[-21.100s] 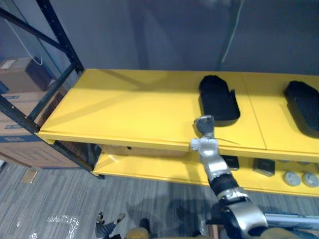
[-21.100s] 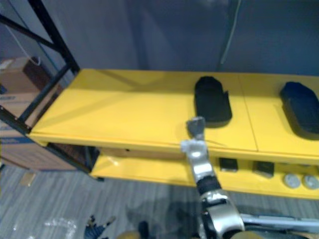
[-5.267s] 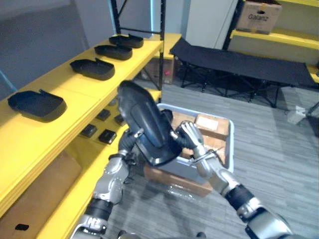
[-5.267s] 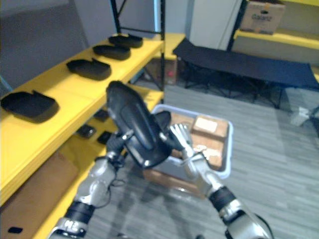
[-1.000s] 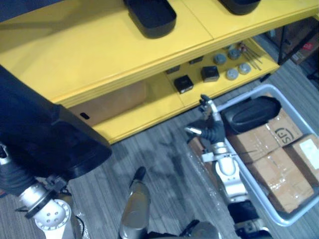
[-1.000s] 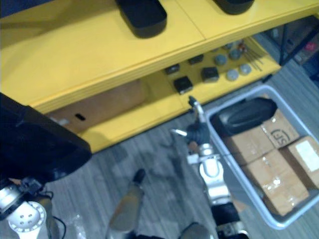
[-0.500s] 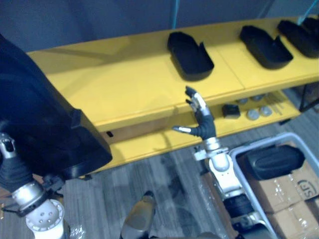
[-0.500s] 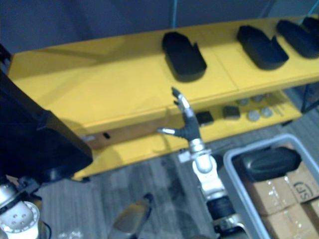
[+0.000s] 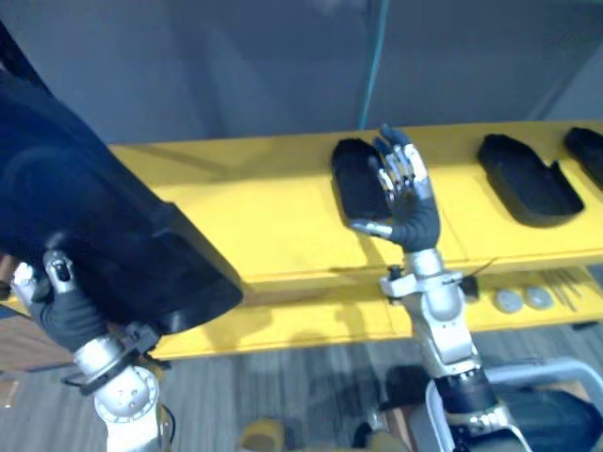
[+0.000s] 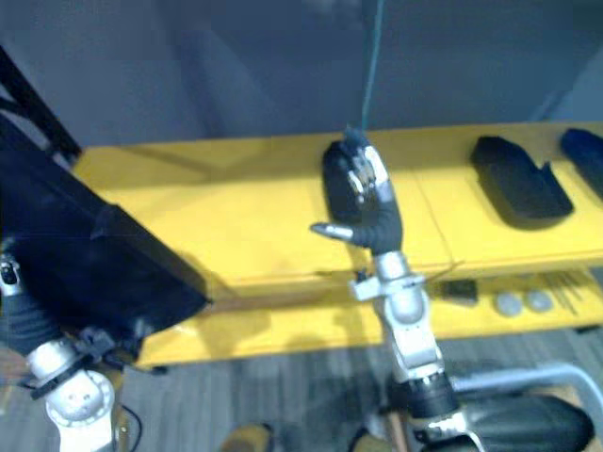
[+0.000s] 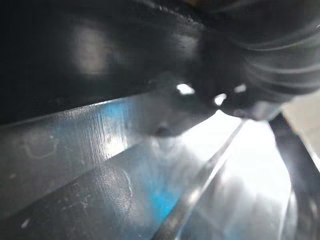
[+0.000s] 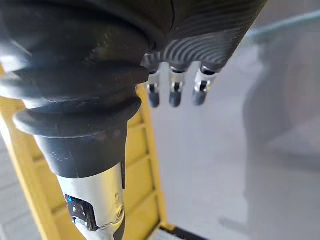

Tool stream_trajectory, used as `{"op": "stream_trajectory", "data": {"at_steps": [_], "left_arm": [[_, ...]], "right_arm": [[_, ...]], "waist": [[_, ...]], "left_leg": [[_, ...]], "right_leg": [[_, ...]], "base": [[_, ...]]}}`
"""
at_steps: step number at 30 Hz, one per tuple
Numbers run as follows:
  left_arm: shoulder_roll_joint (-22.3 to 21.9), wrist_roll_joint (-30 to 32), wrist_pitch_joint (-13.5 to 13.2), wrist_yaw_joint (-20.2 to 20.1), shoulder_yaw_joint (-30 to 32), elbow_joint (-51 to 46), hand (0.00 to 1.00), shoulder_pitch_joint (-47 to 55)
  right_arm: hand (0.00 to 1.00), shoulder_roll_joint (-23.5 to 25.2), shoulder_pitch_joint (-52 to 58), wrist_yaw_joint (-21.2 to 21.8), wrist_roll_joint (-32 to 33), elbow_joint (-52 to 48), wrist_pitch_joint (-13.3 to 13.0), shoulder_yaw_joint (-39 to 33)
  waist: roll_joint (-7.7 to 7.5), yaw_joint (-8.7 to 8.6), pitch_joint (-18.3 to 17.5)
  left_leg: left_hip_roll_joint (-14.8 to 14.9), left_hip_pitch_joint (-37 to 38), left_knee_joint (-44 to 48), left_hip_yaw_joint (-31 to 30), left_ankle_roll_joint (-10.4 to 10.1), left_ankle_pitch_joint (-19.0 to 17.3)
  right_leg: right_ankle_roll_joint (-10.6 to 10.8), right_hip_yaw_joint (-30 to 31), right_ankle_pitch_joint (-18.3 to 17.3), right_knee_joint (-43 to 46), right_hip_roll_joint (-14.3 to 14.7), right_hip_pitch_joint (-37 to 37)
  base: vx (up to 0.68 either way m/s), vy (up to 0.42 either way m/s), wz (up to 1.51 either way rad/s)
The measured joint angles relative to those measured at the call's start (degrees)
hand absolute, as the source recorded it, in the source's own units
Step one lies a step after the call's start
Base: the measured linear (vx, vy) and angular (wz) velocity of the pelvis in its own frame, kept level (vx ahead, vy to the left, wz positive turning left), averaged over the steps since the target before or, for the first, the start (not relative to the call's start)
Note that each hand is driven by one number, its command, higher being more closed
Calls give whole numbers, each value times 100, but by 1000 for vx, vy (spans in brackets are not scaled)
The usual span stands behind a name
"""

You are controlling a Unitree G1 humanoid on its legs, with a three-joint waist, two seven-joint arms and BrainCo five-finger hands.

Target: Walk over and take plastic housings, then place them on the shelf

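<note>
A large black plastic housing (image 9: 104,235) hangs at the left, in front of the yellow shelf (image 9: 264,212), and its glossy surface (image 11: 125,165) lies close against the left wrist camera. My left hand (image 9: 58,303) grips its lower edge from below, fingers curled on it. My right hand (image 9: 407,202) is raised with straight fingers (image 12: 172,92), empty, in front of the shelf top. Just behind it lies a black housing (image 9: 350,179). A second housing (image 9: 528,179) and a third (image 9: 589,146) rest further right on the shelf.
A lower yellow shelf (image 9: 311,325) carries small round parts (image 9: 523,299). A grey bin (image 10: 513,377) at the lower right holds another black housing (image 10: 513,422). A black rack post (image 10: 38,104) rises at the far left. A grey wall stands behind the shelf.
The camera has tilted up toward the wall. My right hand has risen from below the shelf edge to in front of the shelf top. The left hand keeps hold of the housing.
</note>
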Motion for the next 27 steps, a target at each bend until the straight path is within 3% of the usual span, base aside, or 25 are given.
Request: {"op": "stream_trajectory", "data": {"at_steps": [2,5,7,10,13,15,17,22,27], "left_arm": [[96,1,25,-53,-30,12,100,-43],[436,88,319,-203,53,77,100,-49],[742,241,662,-493,114,168,100,-51],[1385,236,1004,-1075,267,397,100,-119],[2041,226,1430,-1522,337,1207,100,-522],[2425,226,1788,-1741,335,2062,100,-852],[2782,199,1983,-1888,336,2871,100,-1233],[3777,170,2374,-2235,314,4463,100,-2435],[4430,180,2852,-2343,321,5409,100,-3594]], "right_arm": [[0,7,190,-39,-46,-3,-2,-265],[0,0,268,-207,-297,-37,-23,-623],[0,-11,313,-526,-495,-271,-40,-1004],[0,-105,475,-897,-606,-691,-47,-1382],[0,-262,711,-1059,-610,-799,-35,-1663],[0,-374,944,-1117,-593,-825,14,-1805],[0,-470,1163,-1117,-544,-871,59,-1980],[0,-512,1781,-951,-323,-911,407,-2392],[0,-540,2381,-584,-101,-917,419,-2505]], "waist": [[-50,9,-40],[-269,5,-84],[-401,-27,-164],[-457,-115,-214],[-437,-276,-211],[-335,-456,-265],[-240,-561,-304],[-206,-987,-315],[-182,-1337,-321]], "left_leg": [[-35,98,-239,138,-17,205],[-160,159,-474,78,-31,359],[-230,200,-525,70,-32,372],[-243,267,-558,157,-33,372],[-238,317,-727,330,-59,474],[-215,372,-877,551,-60,512],[-164,378,-926,853,-63,515],[-102,605,-1017,1439,-72,524],[-62,763,-1181,2011,-72,524]], "right_leg": [[-2,-138,-1,-82,-53,119],[7,-135,4,-317,-115,239],[60,-129,38,-493,-150,364],[99,-77,74,-609,-151,426],[117,88,85,-685,-141,386],[136,284,171,-764,-99,299],[141,535,297,-867,-24,182],[156,1109,467,-977,93,48],[161,1609,717,-1223,189,-78]], "base": [[122,-19,80],[90,38,29],[30,39,11],[1,21,-7],[-78,-6,-20],[-110,2,-45],[-60,17,-63],[0,18,-58],[6,24,-57]]}}
